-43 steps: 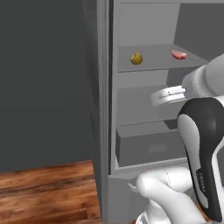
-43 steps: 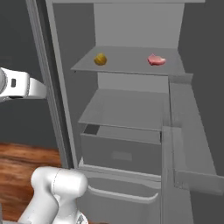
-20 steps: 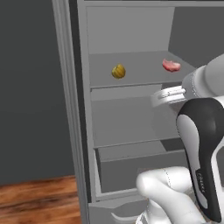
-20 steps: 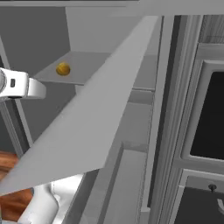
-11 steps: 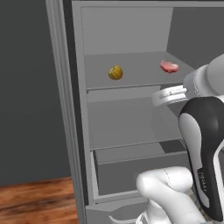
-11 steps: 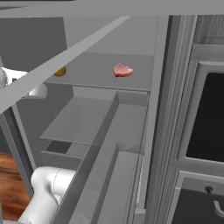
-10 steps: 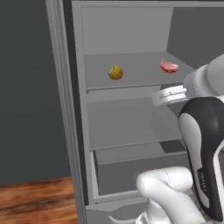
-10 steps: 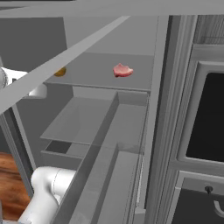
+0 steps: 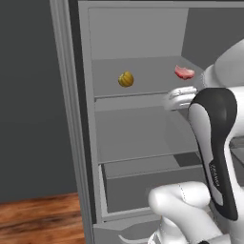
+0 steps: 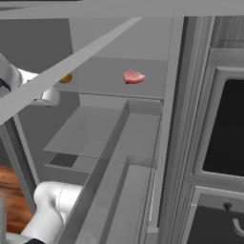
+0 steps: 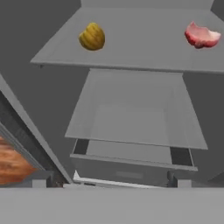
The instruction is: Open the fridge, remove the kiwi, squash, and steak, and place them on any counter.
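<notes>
White arm bends up w/ elbow high, gripper [image 9: 180, 97] spread wide, holding nothing, level w/ fridge [image 9: 138, 143] upper shelf edge. Beyond, on that shelf: squash [image 9: 126, 79] left, steak [image 9: 184, 72] right, well apart.

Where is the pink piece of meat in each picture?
Left base view: the steak lies at the right end of the upper shelf, just above the white arm.
Right base view: the steak sits near the middle top, on that shelf.
Hand view: the steak is in the top right corner.
Shared landmark: the yellow-orange squash on the same shelf.
</notes>
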{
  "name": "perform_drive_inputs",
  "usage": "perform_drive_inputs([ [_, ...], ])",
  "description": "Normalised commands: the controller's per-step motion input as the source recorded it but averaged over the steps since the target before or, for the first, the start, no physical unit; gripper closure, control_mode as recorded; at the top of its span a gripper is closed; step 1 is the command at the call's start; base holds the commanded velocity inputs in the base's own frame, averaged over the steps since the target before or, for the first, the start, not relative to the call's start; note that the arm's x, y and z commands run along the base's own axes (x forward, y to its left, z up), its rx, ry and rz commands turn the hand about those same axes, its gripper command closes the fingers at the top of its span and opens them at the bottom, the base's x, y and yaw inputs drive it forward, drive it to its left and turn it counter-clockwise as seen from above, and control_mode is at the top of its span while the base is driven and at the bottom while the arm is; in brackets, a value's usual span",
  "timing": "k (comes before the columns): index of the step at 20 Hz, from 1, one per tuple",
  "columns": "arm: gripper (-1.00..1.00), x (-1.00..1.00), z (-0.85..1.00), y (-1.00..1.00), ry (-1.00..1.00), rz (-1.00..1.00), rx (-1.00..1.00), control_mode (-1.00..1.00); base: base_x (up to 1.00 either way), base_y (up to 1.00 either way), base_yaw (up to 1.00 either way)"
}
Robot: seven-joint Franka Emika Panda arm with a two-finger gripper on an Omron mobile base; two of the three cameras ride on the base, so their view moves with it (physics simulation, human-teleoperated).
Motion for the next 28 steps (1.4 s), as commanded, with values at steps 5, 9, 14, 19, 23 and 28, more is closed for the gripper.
perform_drive_inputs([
  [5, -1.0, 0.3, 0.0, -0.1, 0.18, -0.01, 0.0, -1.0, 0.0, 0.0, 0.0],
  [9, -1.0, 0.36, -0.03, -0.02, 0.05, -0.04, 0.01, -1.0, 0.0, 0.0, 0.0],
  [14, -1.0, 0.65, -0.4, -0.13, -0.03, -0.05, -0.1, -1.0, 0.0, 0.0, 0.0],
  [19, -1.0, 0.29, -0.23, -0.26, -0.02, -0.04, -0.12, -1.0, 0.0, 0.0, 0.0],
  [23, -1.0, 0.07, -0.02, -0.09, -0.14, 0.0, -0.06, -1.0, 0.0, 0.0, 0.0],
  [28, -1.0, 0.26, 0.0, -0.05, -0.05, 0.0, -0.02, -1.0, 0.0, 0.0, 0.0],
])
